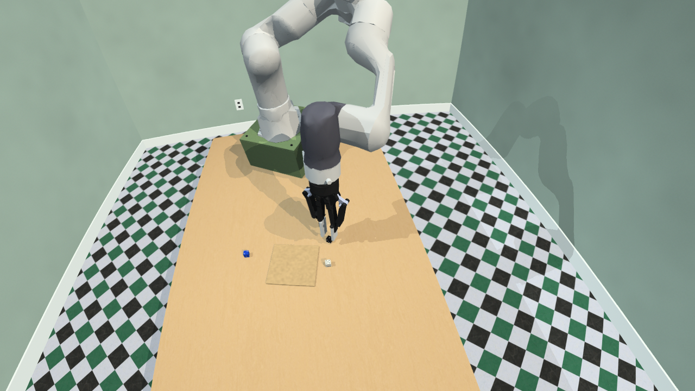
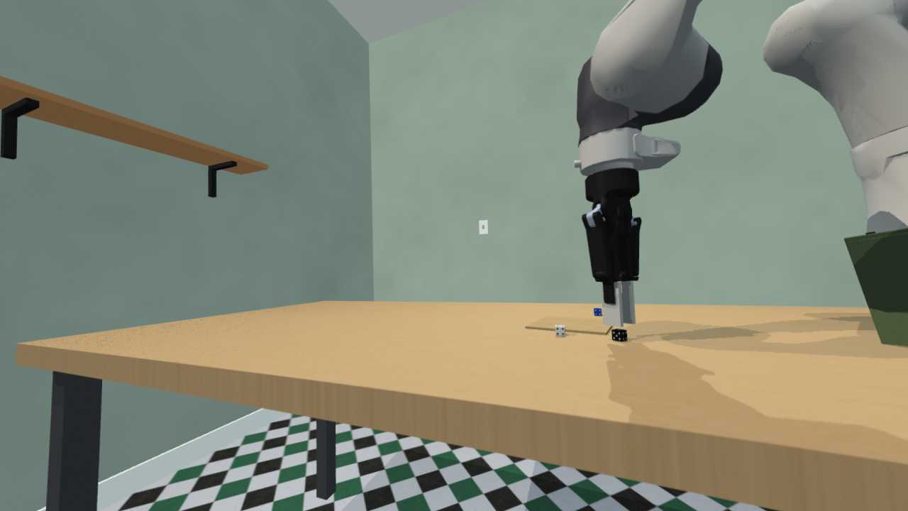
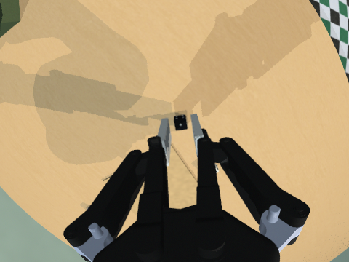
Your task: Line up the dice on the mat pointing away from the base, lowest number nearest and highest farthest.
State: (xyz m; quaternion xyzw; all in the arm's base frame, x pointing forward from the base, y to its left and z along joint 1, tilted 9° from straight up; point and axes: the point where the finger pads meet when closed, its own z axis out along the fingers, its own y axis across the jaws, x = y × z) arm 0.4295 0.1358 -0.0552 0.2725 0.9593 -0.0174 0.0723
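Note:
A tan mat [image 1: 292,265] lies flat on the wooden table; it also shows in the exterior view [image 2: 571,328]. A black die [image 1: 328,239] sits on the table just beyond the mat's far right corner, toward the base. My gripper [image 1: 328,232] hangs straight down over it, fingers narrowly open, tips just above the die [image 2: 618,334]. In the wrist view the die [image 3: 180,122] shows in the gap between the fingertips, untouched. A white die [image 1: 328,263] lies just right of the mat. A blue die [image 1: 246,253] lies left of the mat.
The green robot base [image 1: 272,150] stands at the table's far end. A wall shelf [image 2: 127,130] hangs well off the table. The table edges are far from the dice.

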